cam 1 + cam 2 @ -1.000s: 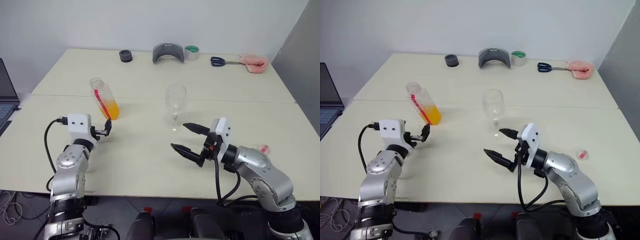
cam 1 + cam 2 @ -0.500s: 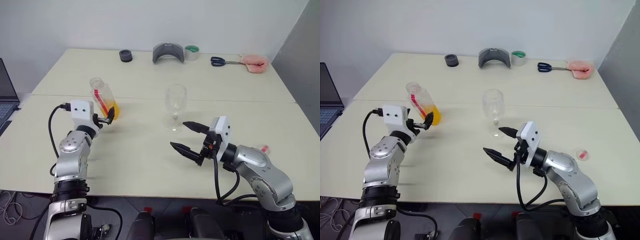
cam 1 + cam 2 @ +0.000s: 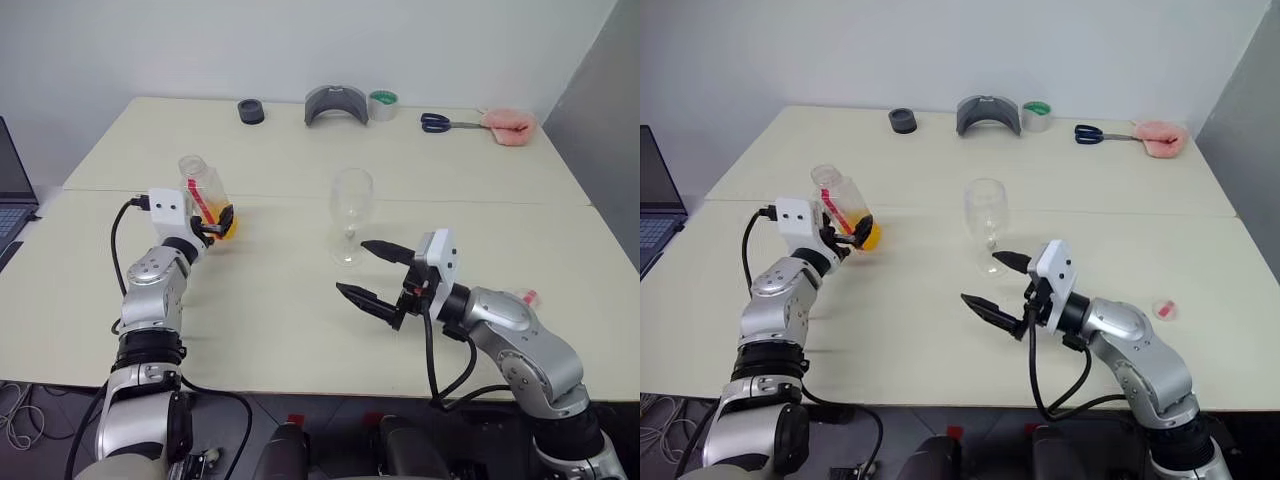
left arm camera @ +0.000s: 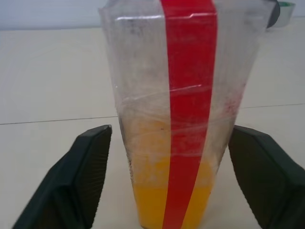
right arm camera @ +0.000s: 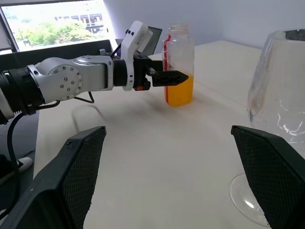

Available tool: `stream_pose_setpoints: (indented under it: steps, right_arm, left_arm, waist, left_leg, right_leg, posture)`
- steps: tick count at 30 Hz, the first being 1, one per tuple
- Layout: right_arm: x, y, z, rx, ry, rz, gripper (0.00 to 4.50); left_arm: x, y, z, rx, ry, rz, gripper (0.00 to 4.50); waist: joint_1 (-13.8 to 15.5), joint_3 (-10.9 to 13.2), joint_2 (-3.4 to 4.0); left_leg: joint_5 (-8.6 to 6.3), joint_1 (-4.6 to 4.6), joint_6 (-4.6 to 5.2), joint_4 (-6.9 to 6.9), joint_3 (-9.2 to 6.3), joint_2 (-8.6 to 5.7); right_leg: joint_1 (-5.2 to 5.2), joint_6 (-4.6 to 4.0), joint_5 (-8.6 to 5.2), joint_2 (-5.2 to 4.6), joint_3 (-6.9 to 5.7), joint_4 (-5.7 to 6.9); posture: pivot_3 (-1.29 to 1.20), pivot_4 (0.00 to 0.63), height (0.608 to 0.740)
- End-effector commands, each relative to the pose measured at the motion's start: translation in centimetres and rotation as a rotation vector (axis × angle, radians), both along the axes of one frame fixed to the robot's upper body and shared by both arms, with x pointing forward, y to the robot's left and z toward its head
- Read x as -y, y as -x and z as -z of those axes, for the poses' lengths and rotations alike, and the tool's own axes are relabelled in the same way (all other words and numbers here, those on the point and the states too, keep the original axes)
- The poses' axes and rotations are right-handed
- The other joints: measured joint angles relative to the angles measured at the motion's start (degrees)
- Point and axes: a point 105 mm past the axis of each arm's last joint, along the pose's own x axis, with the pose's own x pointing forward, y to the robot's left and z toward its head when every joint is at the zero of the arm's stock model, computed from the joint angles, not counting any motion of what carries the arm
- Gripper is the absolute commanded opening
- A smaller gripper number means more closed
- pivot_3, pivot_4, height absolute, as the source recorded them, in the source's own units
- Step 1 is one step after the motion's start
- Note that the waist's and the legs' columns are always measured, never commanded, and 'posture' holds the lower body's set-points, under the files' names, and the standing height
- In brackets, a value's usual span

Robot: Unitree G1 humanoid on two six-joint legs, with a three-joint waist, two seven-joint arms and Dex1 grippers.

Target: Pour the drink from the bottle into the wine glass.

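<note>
Left gripper [image 3: 222, 220] brackets the uncapped juice bottle [image 3: 207, 192], fingers not yet touching, ready to grasp; right gripper [image 3: 372, 271] waits released beside the wine glass [image 3: 351, 215].

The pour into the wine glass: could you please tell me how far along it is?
Done: the bottle has no cap, and the left gripper has it between its open jaws, not yet touching. In hand: closing on it. Left: lifting, carrying and tipping the drink into the empty wine glass, beside which the open right gripper waits.
</note>
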Motion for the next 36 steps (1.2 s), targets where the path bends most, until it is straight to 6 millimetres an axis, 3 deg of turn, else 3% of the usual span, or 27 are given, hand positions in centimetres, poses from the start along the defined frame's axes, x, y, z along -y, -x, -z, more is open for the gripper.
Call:
stream_pose_setpoints:
  steps: [1,4,5,11,15,21,27,36]
  right_arm:
    - [-0.2,0.4,-1.1,0.046,-0.015,-0.010,4.50]
    - [-0.2,0.4,-1.2,0.049,-0.016,-0.005,4.50]
    - [-0.2,0.4,-1.2,0.050,-0.016,-0.002,4.50]
    - [-0.1,0.5,-1.1,0.057,-0.008,0.007,4.50]
    - [0.2,0.5,-1.5,0.066,-0.017,0.023,4.50]
    - [1.8,0.2,-2.6,0.097,-0.020,0.069,4.50]
    - [3.1,-1.3,-3.6,0.133,-0.026,0.138,4.50]
    - [5.0,-2.7,-4.3,0.190,-0.016,0.163,4.50]
  left_arm:
    - [-0.1,-0.4,-1.7,0.053,-0.035,0.014,2.64]
    - [0.1,-0.5,-1.6,0.053,-0.044,0.022,1.77]
    - [0.3,-0.5,-1.6,0.053,-0.050,0.031,1.68]
    - [1.2,-0.6,-2.1,0.078,-0.085,0.065,1.66]
    - [2.9,-0.4,-3.6,0.135,-0.144,0.116,1.66]
    - [7.4,-0.1,-7.4,0.265,-0.305,0.240,1.66]
    - [11.3,-0.2,-10.3,0.384,-0.508,0.351,1.66]
    - [13.6,-0.3,-12.4,0.564,-0.831,0.405,1.66]
  waist:
    - [0.01,0.00,0.00]
    - [0.00,0.00,0.00]
    - [0.00,0.00,0.00]
    - [0.03,0.00,0.00]
    - [0.03,0.00,-0.01]
    - [0.08,0.01,-0.02]
    - [-0.09,0.02,-0.03]
    - [-0.03,0.02,-0.04]
  left_leg:
    - [0.00,0.00,0.00,0.00,0.00,0.00]
    - [0.00,0.00,0.00,0.01,0.00,0.00]
    - [0.00,0.00,0.00,0.01,-0.01,0.00]
    - [0.00,-0.01,0.00,0.01,-0.02,-0.01]
    - [0.00,-0.02,0.00,0.02,-0.02,-0.01]
    - [0.06,-0.05,-0.10,0.04,0.00,-0.01]
    - [0.01,-0.03,0.00,0.04,0.06,0.00]
    - [0.01,-0.03,0.03,0.05,0.15,-0.03]
  right_leg:
    - [0.00,0.00,0.00,0.00,0.00,0.00]
    - [0.00,0.00,0.00,0.00,0.00,0.01]
    - [0.00,0.00,0.00,-0.01,0.00,0.01]
    - [0.00,0.00,0.00,-0.01,0.00,0.01]
    - [0.00,0.00,0.00,-0.01,-0.01,0.01]
    - [-0.01,0.00,0.00,-0.01,0.02,0.01]
    - [-0.01,0.00,0.00,0.01,0.05,0.03]
    - [-0.03,0.00,0.00,0.01,0.10,0.03]
  posture:
    - [0.00,0.150,0.740]
    - [0.00,0.150,0.740]
    - [0.00,0.150,0.740]
    - [0.00,0.150,0.740]
    - [0.00,0.150,0.740]
    - [0.00,0.150,0.740]
    - [0.00,0.150,0.740]
    - [0.00,0.150,0.740]
